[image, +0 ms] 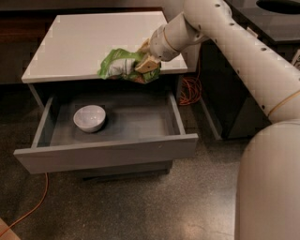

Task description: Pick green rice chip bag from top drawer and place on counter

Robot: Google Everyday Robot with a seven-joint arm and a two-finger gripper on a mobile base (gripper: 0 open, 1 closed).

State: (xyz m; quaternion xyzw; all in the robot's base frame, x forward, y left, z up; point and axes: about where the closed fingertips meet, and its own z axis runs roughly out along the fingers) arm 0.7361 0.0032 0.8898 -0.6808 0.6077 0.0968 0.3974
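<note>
At far left, an orange cable (29, 210) runs across the speckled floor toward the cabinet. The top drawer (108, 153) stands pulled fully out, its flat grey front panel facing the viewer and its shallow grey interior exposed. A white bowl (89, 117) rests upright in the left half of the drawer; the remainder of the drawer floor shows only grey lining.

Above and behind the drawer lies the counter (84, 42), a glossy white slab forming the cabinet's top. The green rice chip bag (118, 68) is out of the drawer and hangs at the counter's front edge, right of centre, crumpled and lying roughly horizontal. Its upper part overlaps the white surface and its lower part overlaps the dark gap above the drawer's rear. Whether the bag touches the counter cannot be told.

The gripper (145, 65) is at the bag's right end, its tan fingers (146, 62) clamped on the bag. The cream-coloured arm (234, 44) extends from the gripper up and to the right, then descends along the right edge of the view.

Behind the arm, a coil of orange cable (190, 89) lies on the floor beside the cabinet. At upper right stands a dark unit (274, 26) with a round hole (280, 5) in its top.
</note>
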